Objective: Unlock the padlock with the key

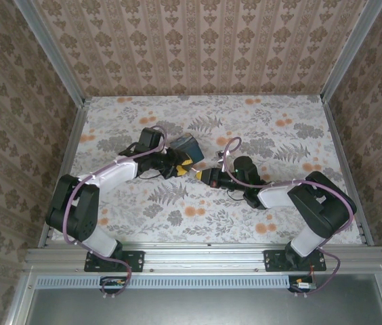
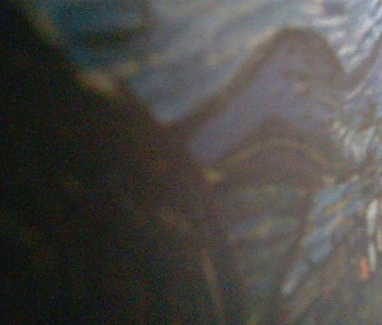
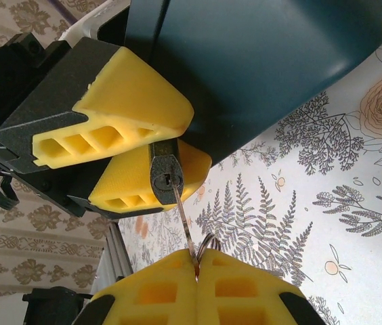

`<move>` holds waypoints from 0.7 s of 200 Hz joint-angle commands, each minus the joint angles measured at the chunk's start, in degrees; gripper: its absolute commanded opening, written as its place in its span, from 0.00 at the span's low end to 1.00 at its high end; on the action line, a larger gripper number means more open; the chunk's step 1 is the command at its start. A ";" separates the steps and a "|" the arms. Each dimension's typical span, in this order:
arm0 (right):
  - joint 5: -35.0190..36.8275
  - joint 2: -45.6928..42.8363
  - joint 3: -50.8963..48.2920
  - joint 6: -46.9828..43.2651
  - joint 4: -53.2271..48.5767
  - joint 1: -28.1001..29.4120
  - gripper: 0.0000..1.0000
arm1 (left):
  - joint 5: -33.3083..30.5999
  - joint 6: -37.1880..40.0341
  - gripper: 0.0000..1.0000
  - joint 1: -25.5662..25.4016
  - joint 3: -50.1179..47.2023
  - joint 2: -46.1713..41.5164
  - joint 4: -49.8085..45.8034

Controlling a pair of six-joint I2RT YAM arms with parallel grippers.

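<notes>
Small dark padlock [image 3: 166, 177], thin silver key [image 3: 183, 220] tip at its keyhole.

Top view looks down from behind over the whole surface [image 1: 245, 217]. Left wrist view sits blurringly close. Right wrist view closely faces the left hand [image 3: 177, 145], central from above.

You have two arms on one table [image 1: 245, 128]: the left arm [image 1: 110, 172] and the right arm [image 1: 279, 193]. That gives you two grippers, the left gripper [image 3: 181, 139] and the right gripper [image 3: 196, 267]. Count four yellow fingers [image 3: 130, 95] in all, two to each gripper. There is one padlock [image 3: 165, 175] between the left gripper's fingers, with one keyhole [image 3: 168, 181] facing the right gripper. You have one key [image 3: 183, 220] rising from the right gripper's fingertips, and one ring [image 3: 208, 238] just beside those tips. One tin [image 3: 265, 61] sits behind the left gripper.
</notes>
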 commanded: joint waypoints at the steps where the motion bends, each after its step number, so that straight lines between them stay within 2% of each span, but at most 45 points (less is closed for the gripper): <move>1: -0.32 -0.67 0.12 -0.48 2.73 -0.23 0.00 | 1.24 -0.69 0.00 0.45 -0.63 -1.61 0.81; 140: -2.13 0.17 1.79 -0.10 4.19 -0.18 0.00 | 1.53 -1.39 0.00 0.31 -1.68 -1.94 2.38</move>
